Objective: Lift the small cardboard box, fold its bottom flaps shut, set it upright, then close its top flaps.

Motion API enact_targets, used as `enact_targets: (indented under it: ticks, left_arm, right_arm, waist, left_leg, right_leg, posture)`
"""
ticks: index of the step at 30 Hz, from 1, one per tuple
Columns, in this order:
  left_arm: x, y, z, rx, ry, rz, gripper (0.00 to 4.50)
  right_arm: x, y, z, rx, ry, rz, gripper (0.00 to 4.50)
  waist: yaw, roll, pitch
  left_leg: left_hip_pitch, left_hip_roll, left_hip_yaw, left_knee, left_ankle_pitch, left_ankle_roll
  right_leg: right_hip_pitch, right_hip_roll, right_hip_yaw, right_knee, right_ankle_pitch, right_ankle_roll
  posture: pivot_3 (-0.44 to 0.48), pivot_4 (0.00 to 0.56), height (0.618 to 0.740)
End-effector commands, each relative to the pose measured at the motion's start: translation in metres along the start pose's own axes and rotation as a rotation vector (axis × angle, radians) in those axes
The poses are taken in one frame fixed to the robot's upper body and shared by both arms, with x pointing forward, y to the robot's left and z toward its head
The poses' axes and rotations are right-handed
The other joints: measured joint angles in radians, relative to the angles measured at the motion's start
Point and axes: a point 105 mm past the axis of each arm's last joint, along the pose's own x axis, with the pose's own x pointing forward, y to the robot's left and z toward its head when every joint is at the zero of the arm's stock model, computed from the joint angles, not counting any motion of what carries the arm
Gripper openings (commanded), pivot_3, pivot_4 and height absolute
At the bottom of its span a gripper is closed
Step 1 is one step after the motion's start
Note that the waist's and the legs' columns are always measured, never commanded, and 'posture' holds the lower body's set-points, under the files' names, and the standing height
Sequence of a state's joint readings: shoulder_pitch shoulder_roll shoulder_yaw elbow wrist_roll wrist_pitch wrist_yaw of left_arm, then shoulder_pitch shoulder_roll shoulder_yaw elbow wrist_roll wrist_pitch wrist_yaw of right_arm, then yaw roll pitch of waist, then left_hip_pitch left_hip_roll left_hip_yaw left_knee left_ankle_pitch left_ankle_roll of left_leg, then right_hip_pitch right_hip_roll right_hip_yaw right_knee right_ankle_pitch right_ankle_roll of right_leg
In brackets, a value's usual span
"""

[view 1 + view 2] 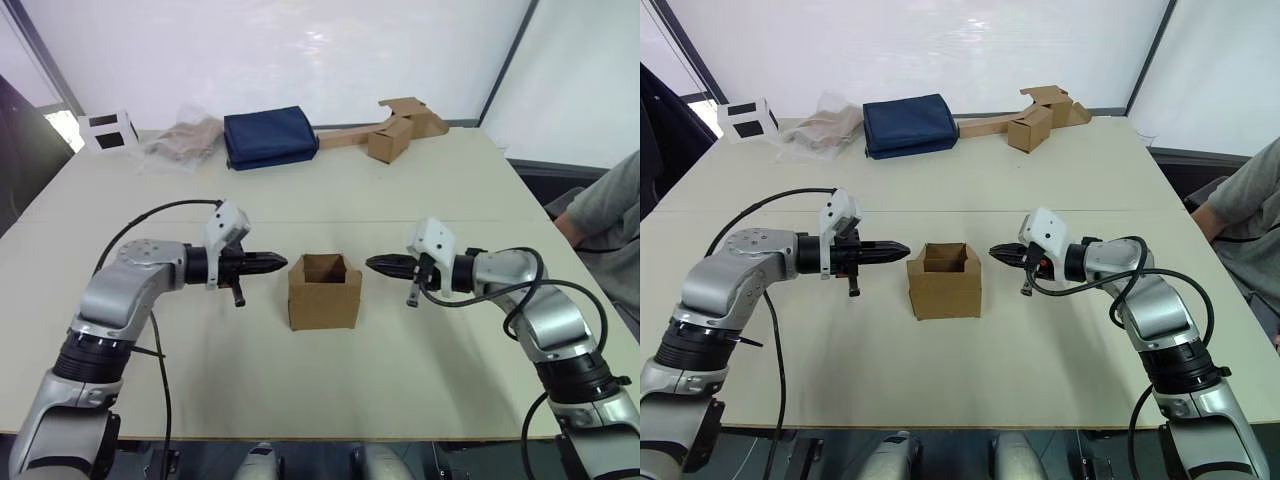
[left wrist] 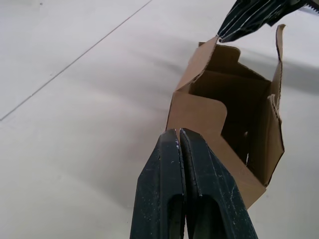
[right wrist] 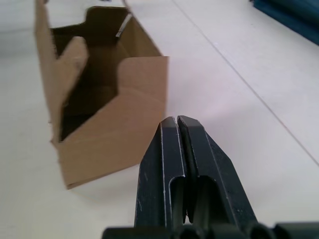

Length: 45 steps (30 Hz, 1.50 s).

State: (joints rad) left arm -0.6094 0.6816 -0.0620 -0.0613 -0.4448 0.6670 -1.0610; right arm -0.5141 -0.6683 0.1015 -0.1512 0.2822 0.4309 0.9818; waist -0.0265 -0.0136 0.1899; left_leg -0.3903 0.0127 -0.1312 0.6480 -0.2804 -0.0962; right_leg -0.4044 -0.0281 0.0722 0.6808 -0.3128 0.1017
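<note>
Cardboard box (image 1: pixel 324 292) upright between both pincers — left pincer (image 1: pixel 283 263), right pincer (image 1: pixel 371 264) — each pressed closed, empty, just beside it

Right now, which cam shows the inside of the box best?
The left wrist view: it looks into the box, showing the inner walls and the open flaps. The right wrist view sees in at an angle. The eye views show mostly the box's front wall, with just a glimpse into the open top.

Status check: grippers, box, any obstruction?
Left gripper and right gripper shut, flanking, not touching. Small cardboard box upright on table, top flaps open. No obstruction.
</note>
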Motion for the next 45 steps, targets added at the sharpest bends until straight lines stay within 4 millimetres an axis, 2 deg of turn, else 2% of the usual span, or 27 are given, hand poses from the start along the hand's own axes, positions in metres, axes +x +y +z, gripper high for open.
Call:
enact_targets:
  ticks: [1, 10, 16, 24, 34, 41, 45]
  left_arm:
    - [-0.001, -0.003, 0.018, 0.059, -0.032, -0.017, 0.06]
    - [0.021, -0.013, 0.004, 0.065, -0.003, -0.089, 0.06]
    - [0.028, -0.019, -0.009, 0.085, 0.037, -0.107, 0.06]
    - [0.027, -0.025, -0.014, 0.072, 0.034, -0.112, 0.06]
    - [0.029, -0.026, -0.018, 0.075, 0.037, -0.104, 0.06]
    - [0.025, -0.026, -0.021, 0.087, 0.051, -0.110, 0.06]
    - [0.019, -0.017, -0.007, 0.070, 0.002, -0.077, 0.06]
  right_arm:
    - [-0.001, 0.002, 0.017, -0.024, -0.064, 0.002, 0.00]
    - [0.021, 0.013, 0.014, 0.015, -0.087, 0.048, 0.00]
    - [0.029, 0.026, 0.010, 0.033, -0.082, 0.115, 0.00]
    - [0.033, 0.039, 0.004, 0.033, -0.057, 0.172, 0.00]
    - [0.034, 0.031, -0.001, 0.010, -0.030, 0.156, 0.00]
    - [0.036, 0.038, -0.007, 0.015, -0.010, 0.182, 0.00]
    - [0.031, 0.033, 0.001, 0.027, -0.041, 0.163, 0.00]
  waist:
    - [-0.005, 0.000, 0.000]
    - [-0.021, 0.000, 0.000]
    - [-0.019, 0.000, 0.000]
    - [-0.019, 0.000, 0.000]
    - [-0.019, 0.000, 0.000]
    - [-0.019, 0.000, 0.000]
    - [-0.019, 0.000, 0.000]
  left_leg:
    - [0.000, 0.000, 0.000, 0.000, 0.000, 0.000]
    - [0.000, 0.000, 0.000, 0.000, 0.000, 0.000]
    - [0.000, 0.000, 0.000, 0.000, 0.000, 0.000]
    - [0.000, 0.000, 0.000, 0.000, 0.000, 0.000]
    - [0.000, 0.000, 0.000, 0.000, 0.000, 0.000]
    - [0.000, 0.000, 0.000, 0.000, 0.000, 0.000]
    - [0.000, 0.000, 0.000, 0.000, 0.000, 0.000]
  right_leg:
    - [0.000, 0.000, 0.000, 0.000, 0.000, 0.000]
    - [0.000, 0.000, 0.000, 0.000, 0.000, 0.000]
    - [0.000, 0.000, 0.000, 0.000, 0.000, 0.000]
    - [0.000, 0.000, 0.000, 0.000, 0.000, 0.000]
    - [0.000, 0.000, 0.000, 0.000, 0.000, 0.000]
    - [0.000, 0.000, 0.000, 0.000, 0.000, 0.000]
    - [0.000, 0.000, 0.000, 0.000, 0.000, 0.000]
  posture:
    - [0.000, 0.150, 0.740]
    - [0.000, 0.150, 0.740]
    - [0.000, 0.150, 0.740]
    - [0.000, 0.150, 0.740]
    - [0.000, 0.150, 0.740]
    - [0.000, 0.150, 0.740]
    - [0.000, 0.150, 0.740]
